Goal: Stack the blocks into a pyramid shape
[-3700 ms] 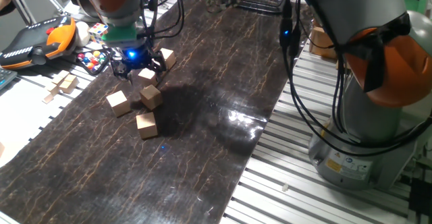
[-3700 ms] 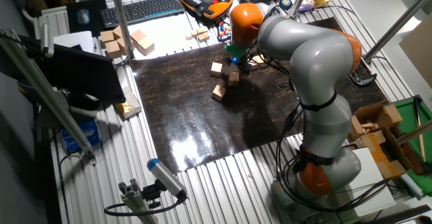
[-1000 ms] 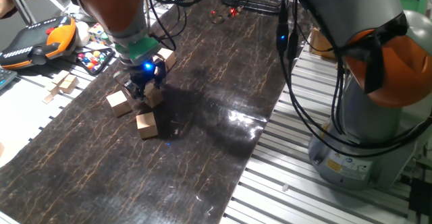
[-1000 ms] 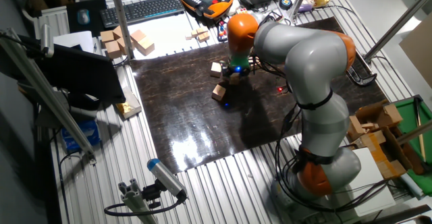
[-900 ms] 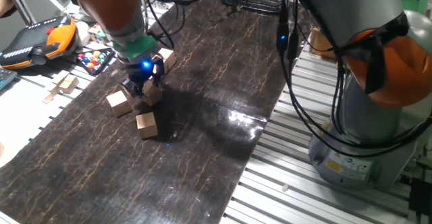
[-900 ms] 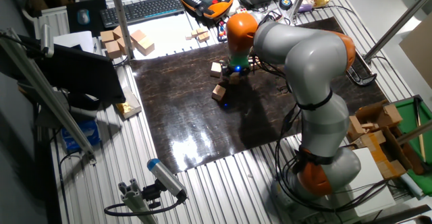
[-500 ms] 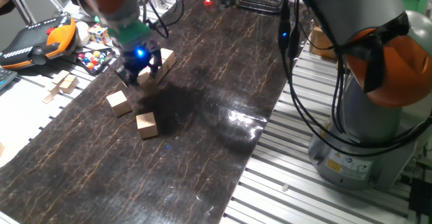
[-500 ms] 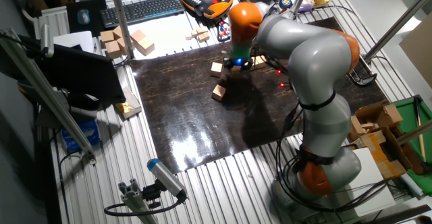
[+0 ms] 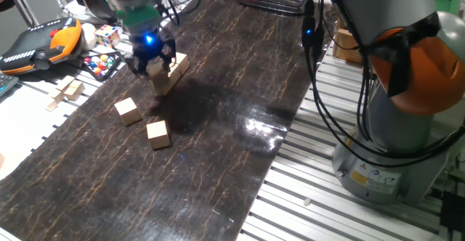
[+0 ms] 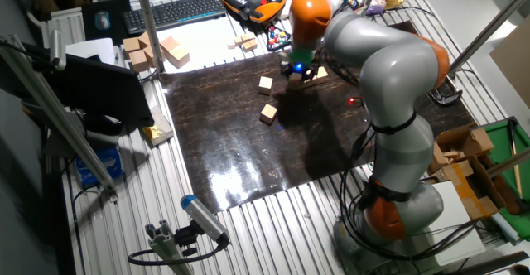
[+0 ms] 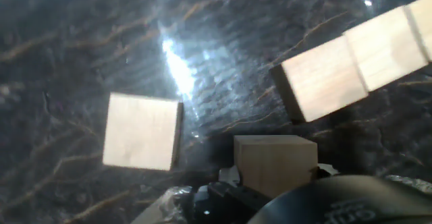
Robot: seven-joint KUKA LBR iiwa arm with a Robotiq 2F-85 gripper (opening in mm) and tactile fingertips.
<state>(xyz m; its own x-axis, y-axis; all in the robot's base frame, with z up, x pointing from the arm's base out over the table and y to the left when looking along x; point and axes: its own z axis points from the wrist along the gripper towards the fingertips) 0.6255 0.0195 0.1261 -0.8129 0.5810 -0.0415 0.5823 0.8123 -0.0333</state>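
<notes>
The jaws of the gripper [image 9: 152, 65] are clenched on one block [image 11: 275, 163], which sits between them and fills the lower centre of the hand view, clear of the table [image 9: 218, 110]. In one fixed view the held block [image 9: 161, 80] hangs under the blue-lit gripper, just beside a short row of blocks [image 9: 176, 67] on the dark marbled mat. In the hand view that row [image 11: 358, 65] runs toward the upper right edge, its pieces touching end to end; how many there are cannot be told. A single loose block [image 11: 142, 131] lies flat on the mat at the left of the hand view, apart from both the held block and the row. In one fixed view two more loose blocks rest on the mat nearer the camera: one [image 9: 128, 110] to the left and another [image 9: 158, 133] to its right and a little nearer, close together but not touching. The other fixed view shows the gripper [image 10: 300, 69] at the far side of the mat with the two loose blocks [image 10: 266, 83] [image 10: 268, 113] well apart from it. Beyond the mat edge lie a multicoloured puzzle cube [image 9: 107, 34], an orange teach pendant [image 9: 40, 41] and a keyboard [image 10: 174, 10].
</notes>
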